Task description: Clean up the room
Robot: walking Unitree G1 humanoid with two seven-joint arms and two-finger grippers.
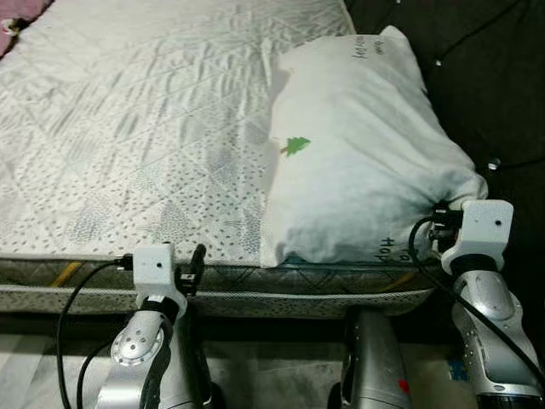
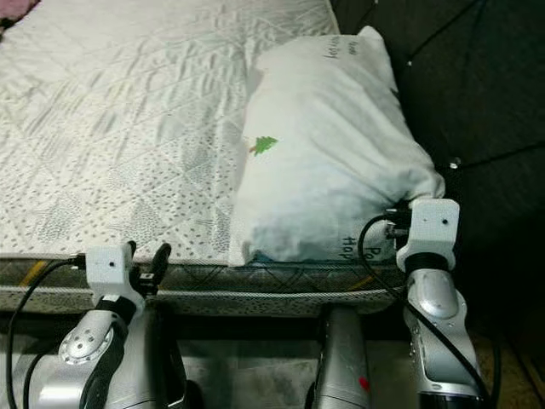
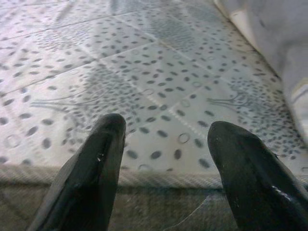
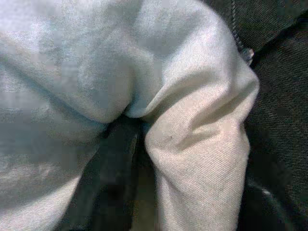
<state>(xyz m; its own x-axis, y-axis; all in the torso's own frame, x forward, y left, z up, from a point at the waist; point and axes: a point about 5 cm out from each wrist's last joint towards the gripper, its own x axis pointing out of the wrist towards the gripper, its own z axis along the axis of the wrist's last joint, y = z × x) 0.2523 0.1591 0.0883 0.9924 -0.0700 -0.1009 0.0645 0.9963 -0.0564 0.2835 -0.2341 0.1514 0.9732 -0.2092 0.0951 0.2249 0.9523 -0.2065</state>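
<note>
On the mattress (image 1: pixel 128 128), white creased pillow (image 1: pixel 358 145) with green tree print, right gripper (image 4: pixel 126 159) pinching its corner, left gripper (image 3: pixel 166 159) spread.

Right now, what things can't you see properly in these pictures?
- Right gripper: in the eye views its fingers are buried in the corner of the white pillow; in the right wrist view folds of fabric cover them.
- Writing on the pillow: too small and creased to read.
- Pink thing at the mattress's far corner: cut off by the picture's edge.
- Left gripper: open at the mattress's near edge, bases cut off.
</note>
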